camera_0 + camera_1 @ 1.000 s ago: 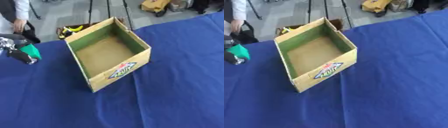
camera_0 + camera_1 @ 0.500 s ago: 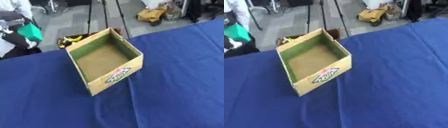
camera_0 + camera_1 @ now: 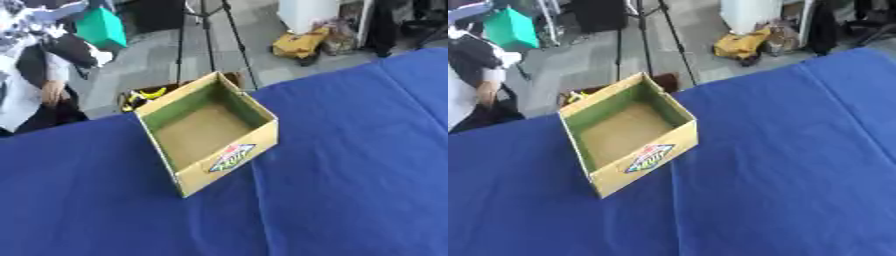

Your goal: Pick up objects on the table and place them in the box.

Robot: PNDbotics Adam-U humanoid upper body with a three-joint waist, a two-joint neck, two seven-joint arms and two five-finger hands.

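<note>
Cardboard box (image 3: 214,135) open, empty, on blue table (image 3: 350,165); tripod (image 3: 210,35) behind it. Left hand (image 3: 66,22) at upper left, gripping green object (image 3: 99,27), raised higher than second ago. Right hand out of sight.

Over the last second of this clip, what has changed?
The left hand, carrying the green object, rose from table level at the left edge to the upper left corner, above the floor behind. The camera tilted too. The cardboard box stays empty on the blue table.
</note>
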